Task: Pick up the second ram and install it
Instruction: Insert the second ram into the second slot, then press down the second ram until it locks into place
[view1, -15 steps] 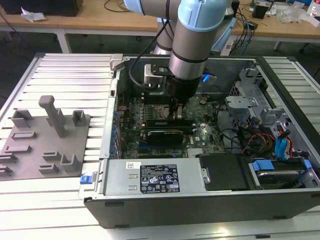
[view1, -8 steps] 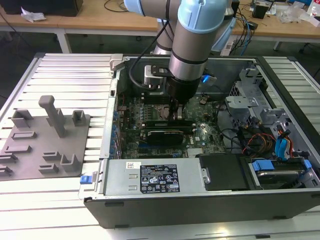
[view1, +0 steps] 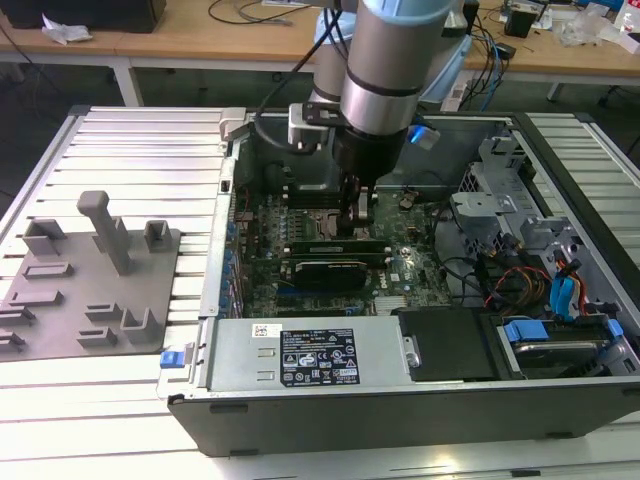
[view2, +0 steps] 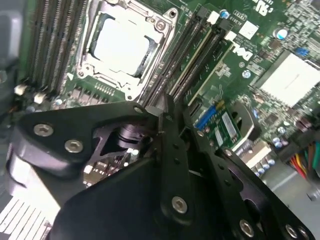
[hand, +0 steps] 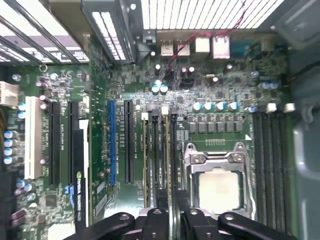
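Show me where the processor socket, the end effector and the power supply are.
processor socket (hand: 216, 186): first wrist view, its pale centre.
end effector (view1: 357, 222): exterior view, lower tip above the board.
power supply (view1: 310, 355): exterior view, its labelled top.

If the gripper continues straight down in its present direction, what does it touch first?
Probably the memory slots beside the processor socket; the gripper hangs directly over them. Depth is uncertain.

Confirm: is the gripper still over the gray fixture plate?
No. In the exterior view the gripper is down inside the open case, over the motherboard, while the fixture plate lies apart.
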